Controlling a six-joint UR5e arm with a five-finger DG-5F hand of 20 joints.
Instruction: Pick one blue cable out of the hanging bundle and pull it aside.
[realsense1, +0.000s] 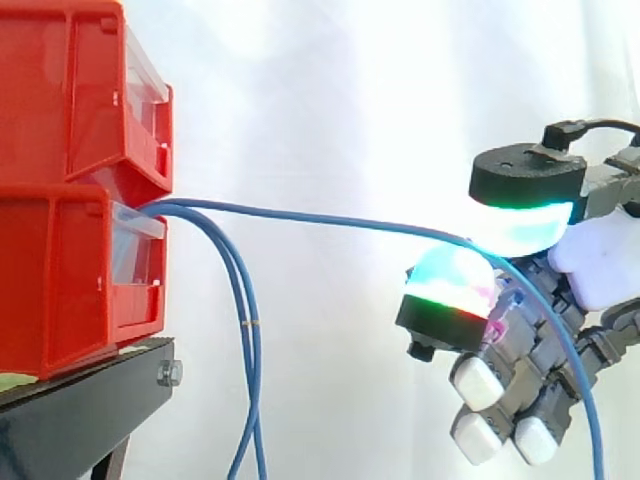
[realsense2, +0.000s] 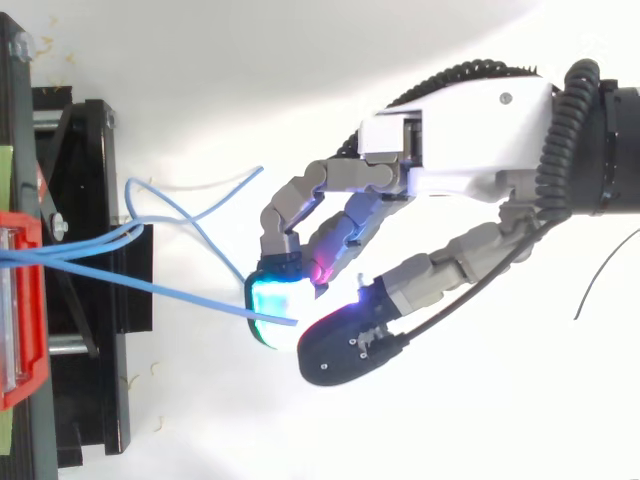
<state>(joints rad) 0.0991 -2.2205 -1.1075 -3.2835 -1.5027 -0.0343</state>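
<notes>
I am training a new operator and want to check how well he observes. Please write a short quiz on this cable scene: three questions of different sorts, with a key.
1. True or false: the hand pinches one blue cable between its glowing pads.
2. Choose one: the other blue cables
A. hang down beside the black stand
B. lie coiled on top of the upper bin
C. are wrapped round the wrist
3. Fill in: all the cables come out of the ____ of the two red bins.

Key: 1 true; 2 A; 3 lower.
</notes>
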